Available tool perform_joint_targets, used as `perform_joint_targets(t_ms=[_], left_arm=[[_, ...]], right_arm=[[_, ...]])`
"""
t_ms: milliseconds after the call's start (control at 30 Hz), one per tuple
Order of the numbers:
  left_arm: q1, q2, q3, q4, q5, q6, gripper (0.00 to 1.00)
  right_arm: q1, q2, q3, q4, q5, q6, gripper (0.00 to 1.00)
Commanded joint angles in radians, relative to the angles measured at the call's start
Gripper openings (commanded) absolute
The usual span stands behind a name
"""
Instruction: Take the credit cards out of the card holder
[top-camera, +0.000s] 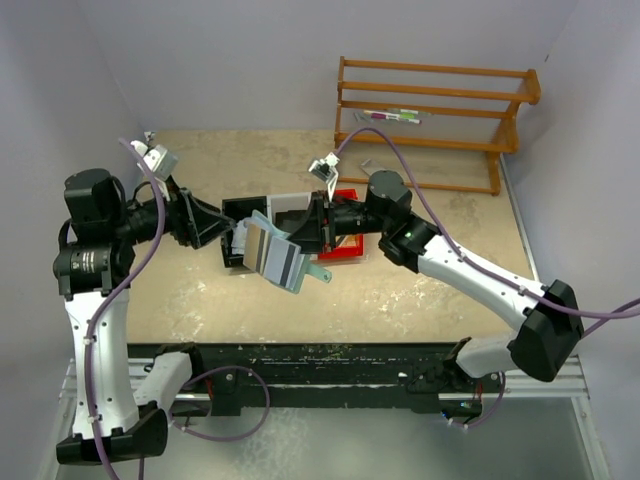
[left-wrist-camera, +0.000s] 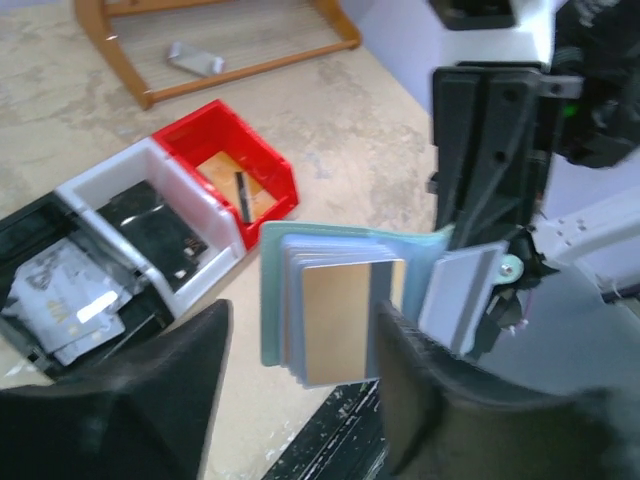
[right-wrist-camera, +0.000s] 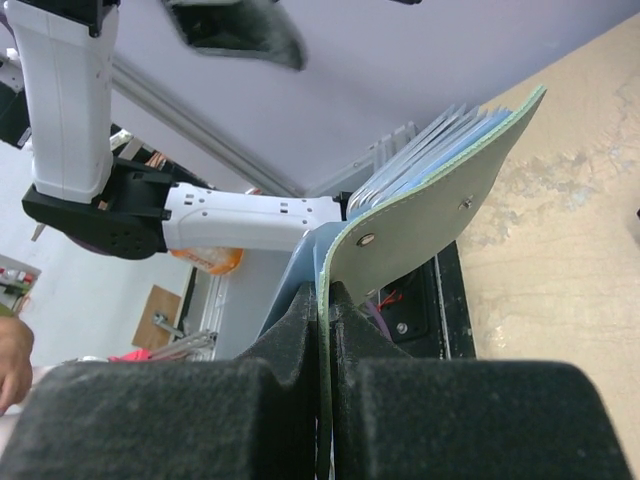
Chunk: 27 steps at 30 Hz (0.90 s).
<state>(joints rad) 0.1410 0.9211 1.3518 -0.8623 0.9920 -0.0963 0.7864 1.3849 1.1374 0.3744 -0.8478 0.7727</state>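
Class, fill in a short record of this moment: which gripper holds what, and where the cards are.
right gripper: jaws shut on the card holder, held in the air
left gripper: jaws apart, just short of the credit cards
credit cards: fanned out, not yet out of the card holder
on the table: red bin, white bin

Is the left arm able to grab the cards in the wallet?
Probably yes: the right arm holds the wallet up, cards fanned out, and the left arm has open jaws near them.
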Motion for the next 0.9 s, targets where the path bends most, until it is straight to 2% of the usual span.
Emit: perform_joint_targets(t_ms=[0, 100, 167, 267, 467, 700, 800, 867], left_arm=[[-0.004, -0.029, 0.024, 0.094, 0.212, -0.037, 0.71], [-0.004, -0.033, -0.001, 0.071, 0.313, -0.005, 0.94], [-0.004, -0.038, -0.023, 0.040, 0.343, 0.033, 0.99], [-0.005, -0.052, -0.072, 0.072, 0.380, -0.005, 0.99], [-0.004, -0.059, -0.085, 0.142, 0.344, -0.053, 0.99], [-0.004, -0.025, -0.133, 0.179, 0.419, -0.143, 0.99], [-0.005, -0.053, -0.209, 0.369, 0.474, -0.343, 0.99], [-0.006, -0.093, -0.301, 0.635, 0.515, -0.594, 0.99]], right_arm=[[0.004, -0.056, 0.028, 0.100, -0.021, 0.001, 0.00], [0.004, -0.060, 0.013, 0.171, -0.049, 0.021, 0.00], [0.004, -0.060, 0.006, 0.227, -0.077, 0.042, 0.00], [0.002, -0.052, 0.005, 0.326, -0.127, 0.094, 0.00], [0.002, -0.051, 0.008, 0.448, -0.192, 0.163, 0.00], [0.002, -0.050, 0.006, 0.541, -0.226, 0.222, 0.00], [0.002, -0.038, 0.015, 0.569, -0.230, 0.243, 0.00], [0.002, -0.028, 0.024, 0.595, -0.232, 0.261, 0.00]])
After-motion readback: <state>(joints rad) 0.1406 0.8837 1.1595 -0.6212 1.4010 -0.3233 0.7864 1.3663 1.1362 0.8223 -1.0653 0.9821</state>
